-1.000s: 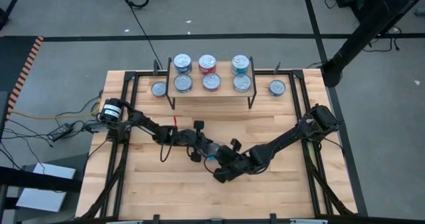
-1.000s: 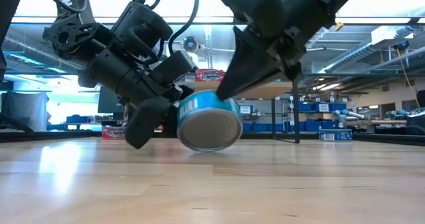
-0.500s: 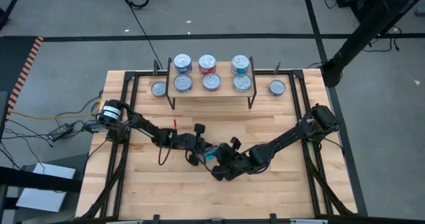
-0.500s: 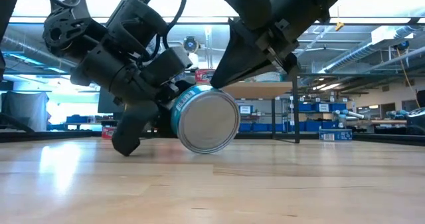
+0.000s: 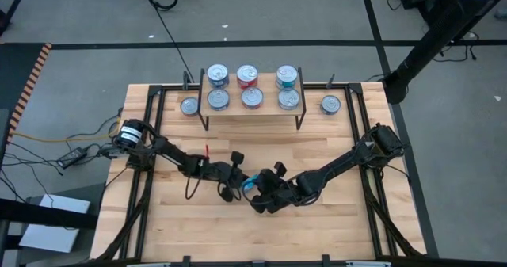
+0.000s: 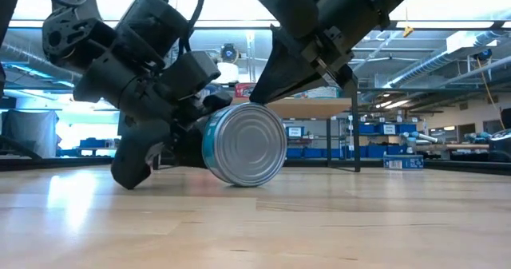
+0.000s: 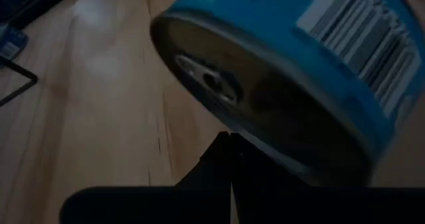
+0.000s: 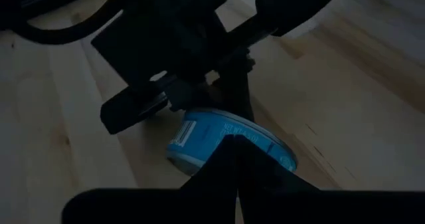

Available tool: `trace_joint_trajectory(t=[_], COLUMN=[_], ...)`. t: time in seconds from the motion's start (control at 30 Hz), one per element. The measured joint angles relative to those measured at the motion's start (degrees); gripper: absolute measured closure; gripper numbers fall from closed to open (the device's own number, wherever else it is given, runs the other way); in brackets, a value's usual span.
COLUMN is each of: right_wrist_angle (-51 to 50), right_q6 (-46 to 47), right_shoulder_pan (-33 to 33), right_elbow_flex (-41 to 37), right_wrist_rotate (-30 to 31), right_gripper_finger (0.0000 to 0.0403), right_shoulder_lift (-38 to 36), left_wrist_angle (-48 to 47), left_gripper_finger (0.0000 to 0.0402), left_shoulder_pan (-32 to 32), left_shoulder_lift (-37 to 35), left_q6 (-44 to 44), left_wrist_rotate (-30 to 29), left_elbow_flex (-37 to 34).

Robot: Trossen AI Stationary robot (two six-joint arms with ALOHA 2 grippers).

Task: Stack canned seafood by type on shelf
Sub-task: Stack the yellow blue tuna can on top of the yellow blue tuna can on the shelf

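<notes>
Since the earlier frames the teal tin (image 6: 243, 144) has tipped further up and now stands almost on its edge, silver face toward the low camera, its rim resting on the surface (image 6: 335, 221) mid-table. The left end effector (image 5: 238, 184), fingers clenched together, presses against the tin's back; the right end effector (image 5: 259, 197), also clenched, bears on its top edge. Neither grasps it: they appear to be pinching it between them to turn it upright. The shelf (image 5: 252, 108) behind already carries tins (image 5: 251, 97) grouped by colour, well apart from this one.
</notes>
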Motion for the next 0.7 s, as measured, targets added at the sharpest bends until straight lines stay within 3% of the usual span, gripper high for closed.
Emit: trace_joint_trajectory(t=[0.2,0.47,0.7], right_wrist_angle=[-0.33,-2.62,-4.46], right_q6=[0.02,1.28,5.22], right_shoulder_pan=[0.03,0.33,1.51], right_elbow_flex=[0.00,0.00,0.00], right_wrist_rotate=[-0.03,0.65,1.86], right_gripper_finger=[0.0394,0.0394,0.0394], right_shoulder_lift=[0.00,-0.03,0.02], left_wrist_angle=[-0.35,-6.56,-17.53], left_gripper_finger=[0.0401,0.0401,0.0401], left_shoulder_pan=[0.01,-0.10,-2.42], left_shoulder_lift=[-2.98,-22.26,-35.22], left_q6=[-0.18,-1.69,-7.25], left_wrist_rotate=[-2.25,-4.08,4.94], left_elbow_flex=[-3.37,-11.98,-13.06])
